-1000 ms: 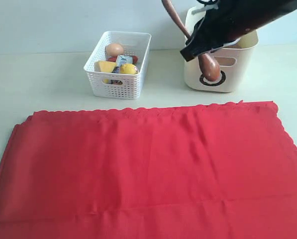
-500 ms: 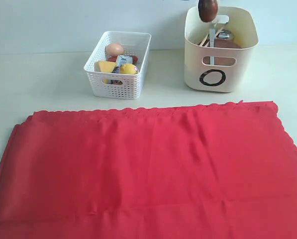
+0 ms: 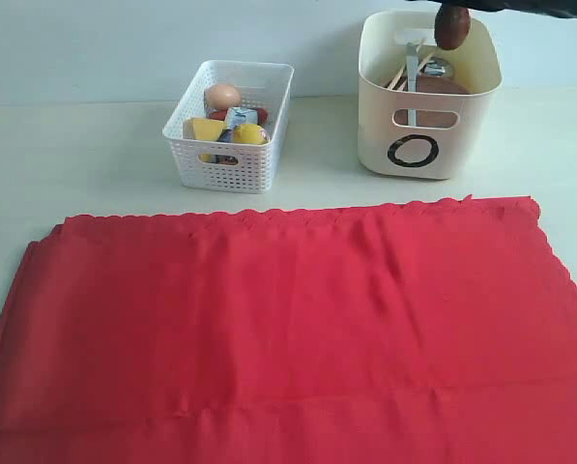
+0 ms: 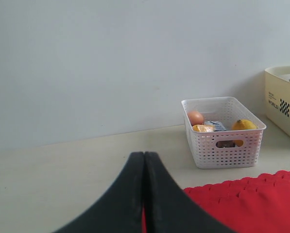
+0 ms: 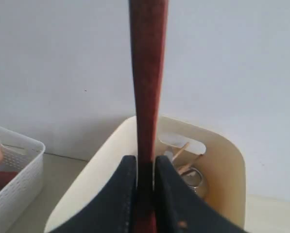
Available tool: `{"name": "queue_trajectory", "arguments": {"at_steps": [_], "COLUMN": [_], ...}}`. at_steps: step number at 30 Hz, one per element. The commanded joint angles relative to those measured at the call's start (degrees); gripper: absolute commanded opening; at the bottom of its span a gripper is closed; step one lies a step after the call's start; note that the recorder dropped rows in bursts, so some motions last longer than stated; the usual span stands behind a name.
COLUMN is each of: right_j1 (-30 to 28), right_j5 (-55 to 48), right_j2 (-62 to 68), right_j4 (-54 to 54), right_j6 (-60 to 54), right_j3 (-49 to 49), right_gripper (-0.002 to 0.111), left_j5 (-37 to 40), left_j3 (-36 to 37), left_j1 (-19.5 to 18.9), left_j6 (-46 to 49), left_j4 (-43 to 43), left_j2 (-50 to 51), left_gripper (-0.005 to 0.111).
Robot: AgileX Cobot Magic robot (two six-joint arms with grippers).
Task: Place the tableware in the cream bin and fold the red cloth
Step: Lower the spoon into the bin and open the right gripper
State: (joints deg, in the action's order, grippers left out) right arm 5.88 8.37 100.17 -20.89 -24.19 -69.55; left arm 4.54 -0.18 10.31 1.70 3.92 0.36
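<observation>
The dark wooden spoon (image 3: 451,27) hangs over the open top of the cream bin (image 3: 428,145), bowl end down. My right gripper (image 5: 145,162) is shut on its handle (image 5: 147,73); in the exterior view only a dark strip of that arm shows at the top edge. Inside the bin lie the steel cup (image 3: 437,68), wooden chopsticks (image 3: 400,77) and brown plate (image 3: 445,87). The red cloth (image 3: 288,329) is spread flat across the near table. My left gripper (image 4: 144,158) is shut and empty, held well above the table.
A white perforated basket (image 3: 232,164) with an egg, lemon, cheese and other food stands left of the cream bin. A pale wall runs close behind both containers. Bare table lies between the cloth and the containers.
The right arm has lifted the spoon from in front of the bin's face and carried it right, over the bin's opening. The arm has risen mostly out of the exterior view.
</observation>
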Motion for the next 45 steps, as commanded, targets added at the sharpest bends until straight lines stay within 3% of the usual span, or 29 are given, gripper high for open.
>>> {"name": "queue_trajectory", "arguments": {"at_steps": [1, 9, 20, 25, 36, 45], "right_j1": [-1.2, -1.2, -1.2, -1.2, -1.2, -1.2], "right_j5": [2.5, 3.2, 2.5, 2.5, -7.9, -27.1], "right_j2": [2.6, 6.5, 10.9, 11.3, 2.1, -14.8], "right_j4": [-0.2, -0.2, -0.2, -6.7, -10.1, -7.3], "right_j6": [0.3, 0.3, 0.3, 0.3, -1.3, -8.8], "right_j3": [-0.2, -0.2, -0.2, -0.2, -0.2, -0.2], "right_gripper": [0.000, 0.002, 0.034, 0.047, 0.048, 0.048], "left_j5": [0.1, 0.1, 0.1, 0.1, 0.1, 0.1], "left_j3": [0.2, 0.2, 0.2, 0.2, 0.2, 0.2], "left_j1": [0.4, 0.4, 0.4, 0.4, 0.4, 0.4], "left_j6": [0.0, 0.0, 0.0, 0.0, 0.0, 0.0], "left_j4": [0.0, 0.0, 0.0, 0.0, 0.0, 0.0], "left_j2": [-0.4, -0.4, -0.4, -0.4, -0.4, -0.4], "left_gripper": [0.000, 0.000, 0.000, 0.000, 0.000, 0.000]}}
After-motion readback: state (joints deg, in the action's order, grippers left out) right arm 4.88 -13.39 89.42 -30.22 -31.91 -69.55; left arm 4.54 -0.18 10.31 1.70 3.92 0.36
